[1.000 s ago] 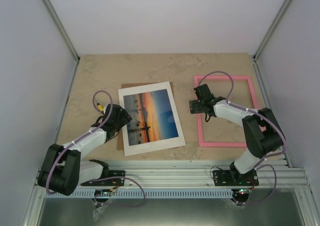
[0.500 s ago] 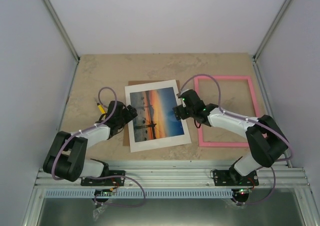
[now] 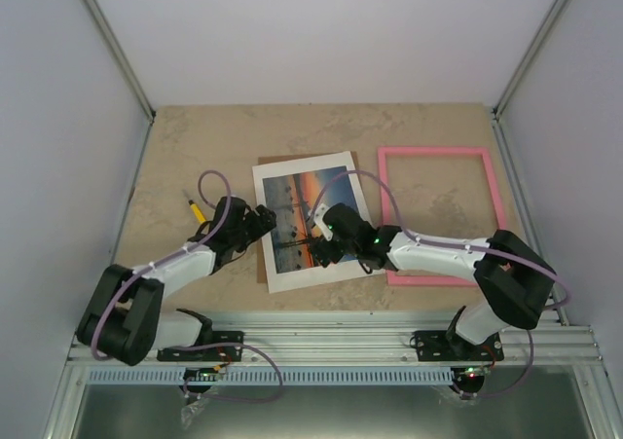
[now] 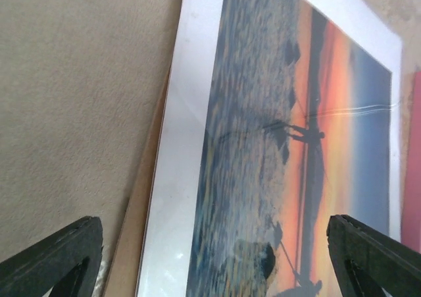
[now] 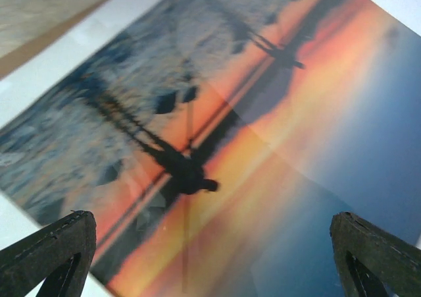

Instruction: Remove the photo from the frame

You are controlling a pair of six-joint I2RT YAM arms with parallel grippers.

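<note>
The photo (image 3: 297,194), an orange sunset over blue water, lies flat at the table's centre inside a white mat border (image 3: 304,281) on a brown backing board (image 3: 261,264). The pink frame (image 3: 434,152) lies apart on the table to the right, with bare table inside it. My left gripper (image 3: 265,221) is open at the stack's left edge; in its wrist view (image 4: 214,261) the photo (image 4: 289,145) and mat (image 4: 184,145) lie between the fingertips. My right gripper (image 3: 322,241) is open low over the photo's right half. Its wrist view (image 5: 210,261) is filled by the photo (image 5: 263,145).
The table is enclosed by pale walls on three sides. An aluminium rail (image 3: 331,337) runs along the near edge. A yellow-handled screwdriver lies by the left arm. The frame's left bar (image 3: 383,205) lies close to the mat's right edge.
The photo, mat and backing board have slid right towards the frame. My right gripper has moved left from the frame onto the photo. My left gripper has followed the stack's left edge rightwards.
</note>
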